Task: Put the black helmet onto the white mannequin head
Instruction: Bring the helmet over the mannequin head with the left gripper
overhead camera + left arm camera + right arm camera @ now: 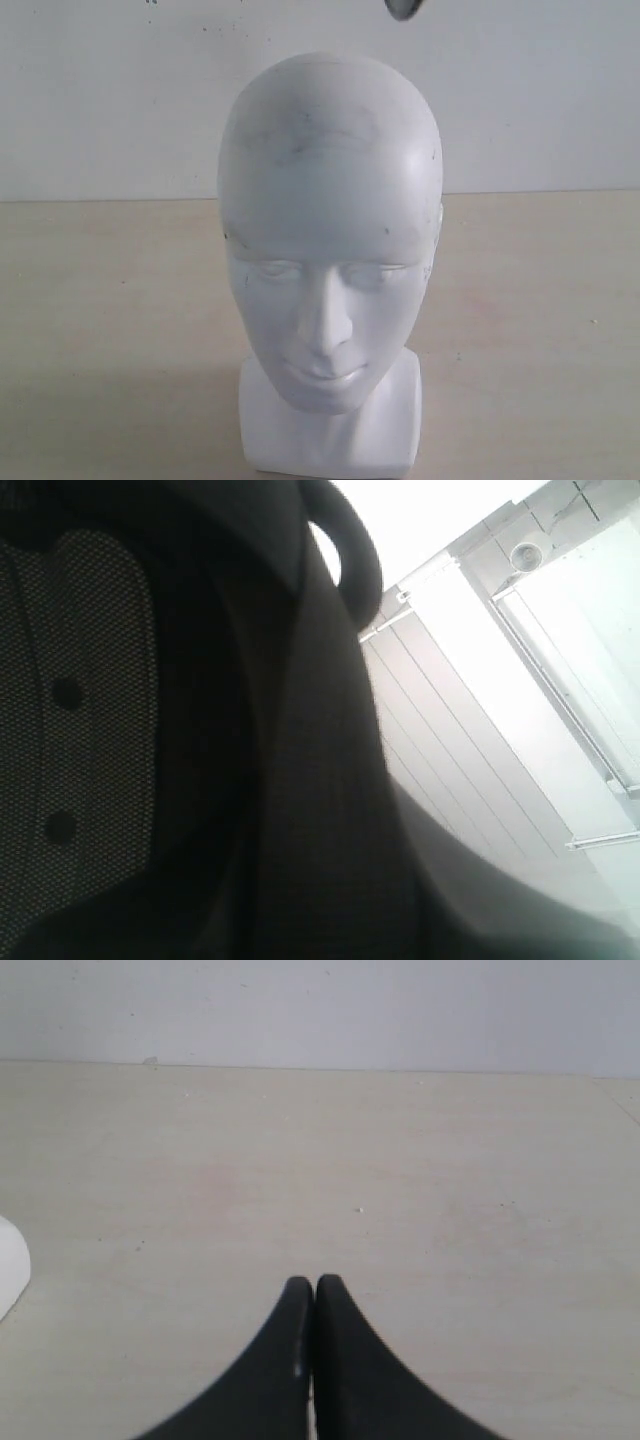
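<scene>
Now the white mannequin head (330,230) stands bare on the surface (100,330), nothing on it yet. The black helmet (200,730) fills the left wrist view, padded inside showing, apparently lifted; next it needs lowering over the crown. The left end effector cannot be made out against it, so its grip cannot be told. The right end effector (315,1282) is closed and empty. 1 dark sliver (403,8) above the head is cut off.

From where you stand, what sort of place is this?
Probably a plain indoor test bench or workshop corner: a white mannequin head stands on a pale table before a bare white wall.
</scene>
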Tool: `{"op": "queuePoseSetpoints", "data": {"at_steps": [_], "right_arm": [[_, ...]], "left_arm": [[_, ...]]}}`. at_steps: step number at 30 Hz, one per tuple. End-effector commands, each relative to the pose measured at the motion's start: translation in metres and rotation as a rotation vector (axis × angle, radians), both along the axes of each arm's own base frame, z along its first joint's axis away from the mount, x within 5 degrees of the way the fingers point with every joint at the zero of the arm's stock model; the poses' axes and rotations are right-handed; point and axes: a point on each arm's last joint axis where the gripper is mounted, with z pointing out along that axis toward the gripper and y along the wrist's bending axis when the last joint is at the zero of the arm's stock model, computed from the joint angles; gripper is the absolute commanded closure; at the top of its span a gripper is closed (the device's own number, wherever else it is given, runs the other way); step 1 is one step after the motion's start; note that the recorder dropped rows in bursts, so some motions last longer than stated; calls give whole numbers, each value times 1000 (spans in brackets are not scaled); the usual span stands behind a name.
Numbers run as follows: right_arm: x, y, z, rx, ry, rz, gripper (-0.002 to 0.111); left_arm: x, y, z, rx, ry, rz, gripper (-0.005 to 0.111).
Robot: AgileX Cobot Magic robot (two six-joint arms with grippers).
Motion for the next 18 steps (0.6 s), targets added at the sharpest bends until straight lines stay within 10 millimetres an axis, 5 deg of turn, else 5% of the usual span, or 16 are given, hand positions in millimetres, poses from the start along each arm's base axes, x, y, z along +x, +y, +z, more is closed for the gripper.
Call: {"op": "queuePoseSetpoints", "data": {"at_steps": [1,18], "right_arm": [[0,0,1,-7,-9,2,109],[0,0,1,-7,-9,2,109]], "left_arm": [[-10,15,16,-156,-66,4,102],[-16,9,14,-76,-104,-16,102]]}}
